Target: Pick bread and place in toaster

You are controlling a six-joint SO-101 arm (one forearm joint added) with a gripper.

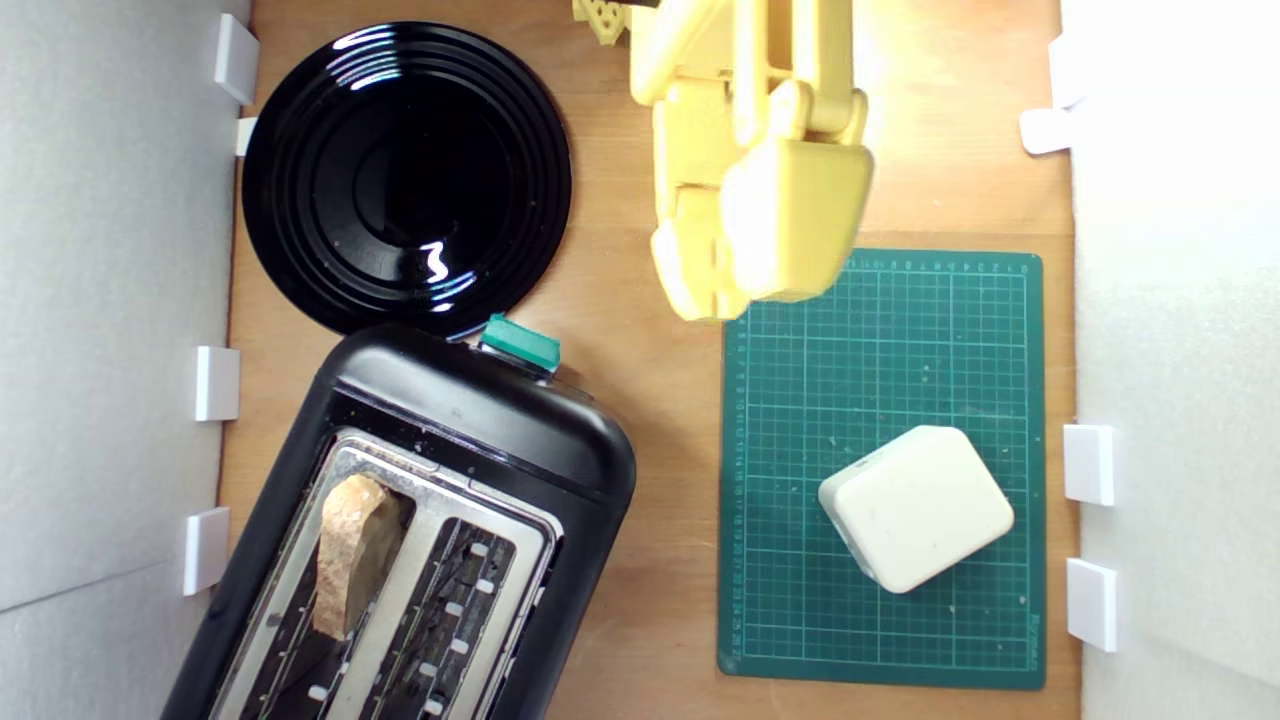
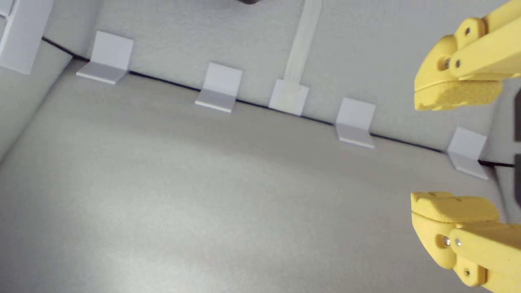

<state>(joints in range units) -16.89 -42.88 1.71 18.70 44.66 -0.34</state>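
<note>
One slice of bread [image 1: 352, 552] already stands in your toaster [image 1: 480, 420], and your hand [image 2: 454, 152], spread empty, must next close.

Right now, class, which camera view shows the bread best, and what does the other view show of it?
The exterior view. There the bread stands in one slot of the toaster, crust and crumb visible. The wrist view shows none of it, only the open gripper against grey walls.
</note>
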